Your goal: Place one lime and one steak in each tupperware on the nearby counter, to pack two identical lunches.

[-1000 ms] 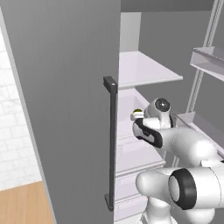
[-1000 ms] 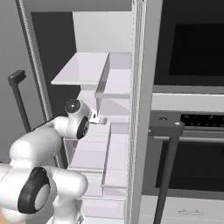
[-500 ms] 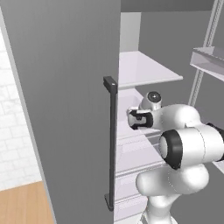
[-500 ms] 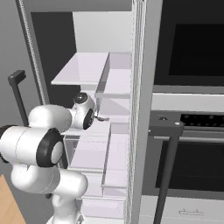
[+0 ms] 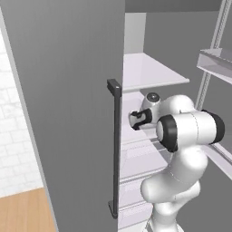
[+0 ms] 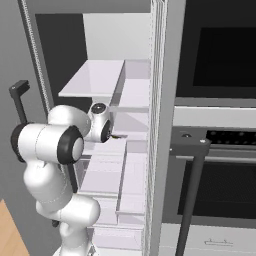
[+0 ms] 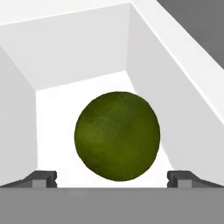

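Reaching into the open fridge, the arm fills the middle right of the left base view, its hand pushed in past the dark vertical door handle (image 5: 116,149) toward the white drawers under the glass shelf (image 5: 152,72). The gripper (image 5: 136,120) sits at mid-frame; from here I cannot tell how its fingers stand.

Across in the right base view the arm stands at the left, the hand turned toward the fridge interior at mid-frame, with the oven (image 6: 220,115) and its long handle on the right.

Looking along the hand, the lime (image 7: 117,135) sits large in the centre of the frame, resting on the floor of a white bin (image 7: 78,52) whose walls rise on both sides and behind. The two fingers (image 7: 41,178) show at the lower left and lower right corners, wide apart, with the lime between and ahead of them; they do not touch it.

Done well, the grasp probably wants a straight advance, keeping the fruit centred, until the fingertips pass its widest part. Closing too early on a round, smooth skin could squirt it toward the back wall.
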